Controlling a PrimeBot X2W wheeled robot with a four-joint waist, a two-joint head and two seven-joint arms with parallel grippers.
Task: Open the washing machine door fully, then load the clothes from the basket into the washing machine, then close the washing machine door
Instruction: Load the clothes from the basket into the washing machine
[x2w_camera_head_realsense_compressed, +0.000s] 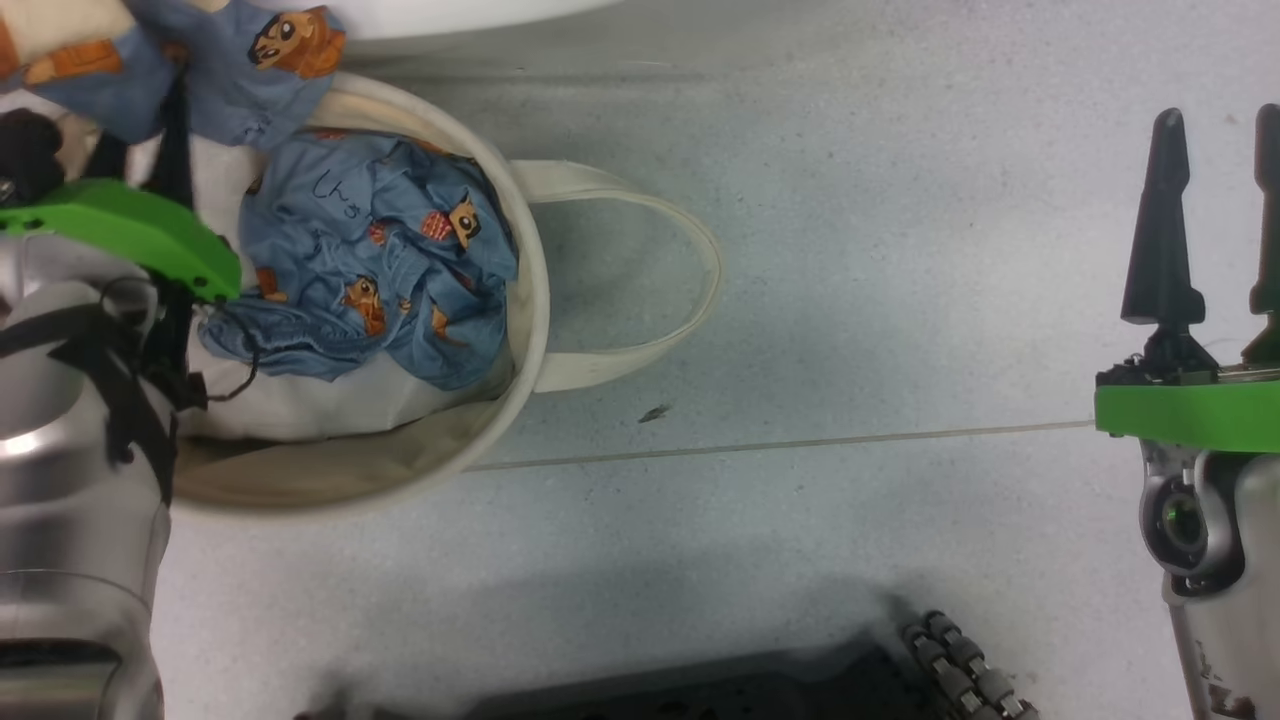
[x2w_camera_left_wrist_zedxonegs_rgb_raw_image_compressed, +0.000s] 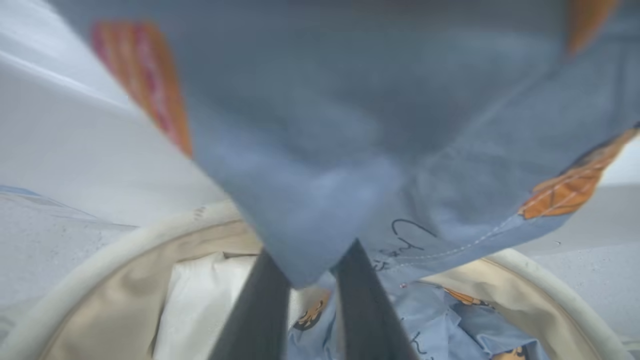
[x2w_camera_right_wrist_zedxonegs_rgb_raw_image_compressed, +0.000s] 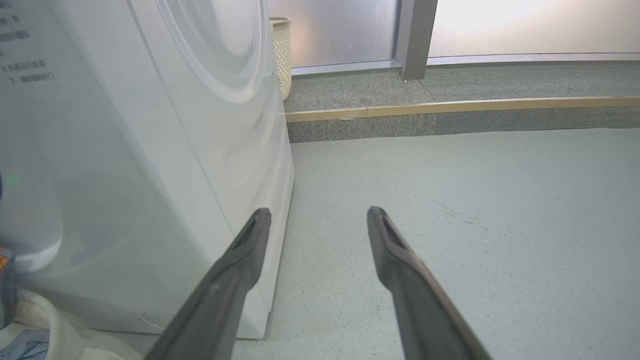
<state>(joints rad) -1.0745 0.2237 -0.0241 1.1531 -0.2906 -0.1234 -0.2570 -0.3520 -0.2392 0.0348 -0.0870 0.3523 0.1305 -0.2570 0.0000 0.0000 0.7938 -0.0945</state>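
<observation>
The cream basket stands on the floor at the left of the head view, one looped handle lying out to its right. A crumpled light blue printed garment lies inside on white padding. My left gripper is above the basket's far side, shut on a second blue garment that hangs lifted from it. In the left wrist view this cloth drapes over the pinched fingers, the basket rim below. My right gripper stands open and empty over bare floor. The white washing machine rises beside it; its door is out of view.
The washer's white edge shows just beyond the basket. A woven bin stands behind the machine, next to a raised step with a wooden edge. My dark base sits at the bottom. Open grey floor lies between basket and right gripper.
</observation>
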